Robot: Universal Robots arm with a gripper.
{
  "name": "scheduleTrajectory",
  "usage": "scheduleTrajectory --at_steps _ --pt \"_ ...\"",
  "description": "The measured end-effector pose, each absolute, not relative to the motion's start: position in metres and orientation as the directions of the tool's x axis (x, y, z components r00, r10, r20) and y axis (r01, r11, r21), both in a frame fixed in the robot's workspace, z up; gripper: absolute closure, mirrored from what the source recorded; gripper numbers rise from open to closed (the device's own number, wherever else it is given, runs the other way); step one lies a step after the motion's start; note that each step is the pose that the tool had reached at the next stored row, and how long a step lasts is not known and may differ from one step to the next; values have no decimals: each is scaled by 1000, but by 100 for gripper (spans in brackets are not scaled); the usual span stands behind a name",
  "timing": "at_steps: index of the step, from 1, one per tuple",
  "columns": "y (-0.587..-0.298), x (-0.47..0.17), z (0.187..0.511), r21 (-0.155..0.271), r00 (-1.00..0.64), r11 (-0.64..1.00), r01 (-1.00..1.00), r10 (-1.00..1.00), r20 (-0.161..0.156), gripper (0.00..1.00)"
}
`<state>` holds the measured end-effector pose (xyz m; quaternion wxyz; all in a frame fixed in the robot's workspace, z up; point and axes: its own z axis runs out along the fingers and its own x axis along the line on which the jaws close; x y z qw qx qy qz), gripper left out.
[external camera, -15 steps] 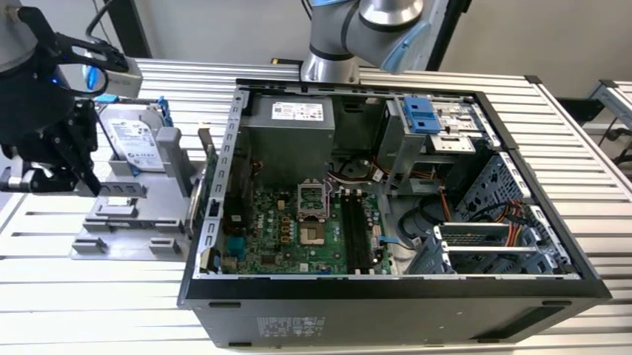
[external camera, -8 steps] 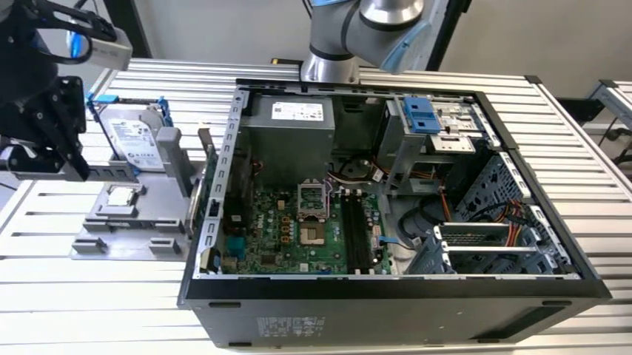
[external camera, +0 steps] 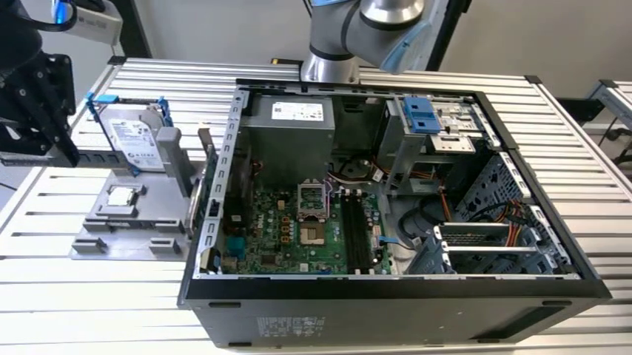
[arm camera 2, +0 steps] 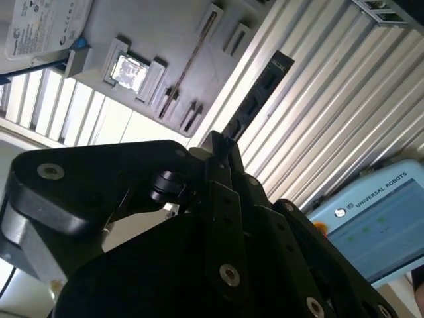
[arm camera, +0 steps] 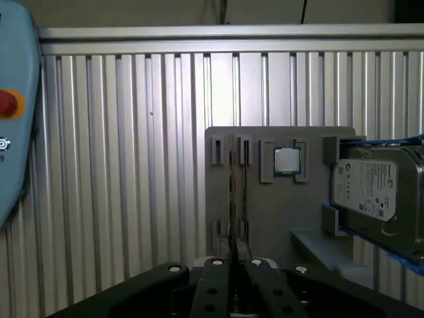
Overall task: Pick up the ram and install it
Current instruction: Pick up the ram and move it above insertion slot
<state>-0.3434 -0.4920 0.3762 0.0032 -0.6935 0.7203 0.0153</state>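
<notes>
My gripper is shut on the ram, a thin dark stick with black chips that juts out from the fingertips, parallel to the table's grooves. In the first wrist view the ram shows edge-on as a thin line rising from the gripper. I hold it well above the grey holder, over its narrow slots. In the exterior view the gripper's black body hangs high at the far left. The open computer case stands to its right, with long black memory slots on the motherboard.
The holder carries a silver hard drive in a blue frame and a small square processor chip. A blue teach pendant lies beside the holder. The case's left wall rises between the holder and the motherboard.
</notes>
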Motion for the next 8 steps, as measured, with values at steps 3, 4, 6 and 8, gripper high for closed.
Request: scheduleTrajectory --at_steps 3,4,6,8 --pt "-492 -342 376 18 -38 38 -999 -999 -25 100" --pt "-492 -337 376 20 -38 38 -999 -999 -25 100" --pt "-492 -328 376 20 -38 38 -999 -999 -25 100" --pt "-492 -319 376 20 -38 38 -999 -999 -25 100"
